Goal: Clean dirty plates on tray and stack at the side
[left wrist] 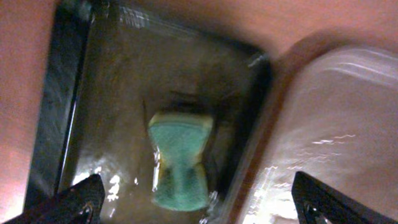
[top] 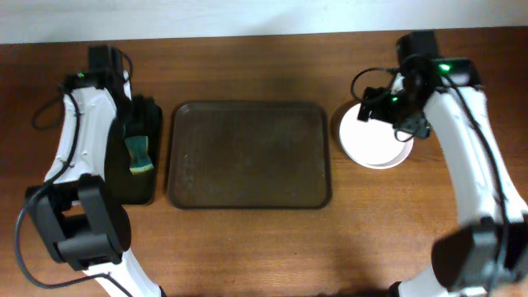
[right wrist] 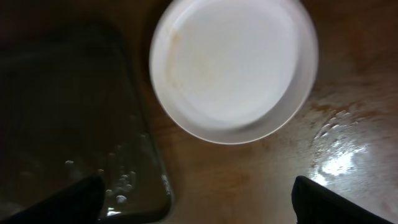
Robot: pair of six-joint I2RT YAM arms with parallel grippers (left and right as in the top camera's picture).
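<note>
The wooden table (top: 247,247) gives you its broadest run of bare wood along the near edge, in front of both trays. The tray (top: 247,154) lies mid-table with its long sides parallel to that edge, and droplets speckle its corner in the right wrist view. Just beside its left rim, with only a sliver of wood between, sits the narrower black tray (top: 140,191). The plates (top: 375,144) are off the tray, stacked on the wood close to its right rim without touching it; you cannot count them from here. A green-and-yellow sponge (left wrist: 180,158) lies in the black tray. Your left gripper (left wrist: 202,208) hangs over the sponge, fingers spread wide and gripping nothing. Your right gripper (right wrist: 199,205) hovers by the stack's edge, fingers equally wide, nothing between them.
</note>
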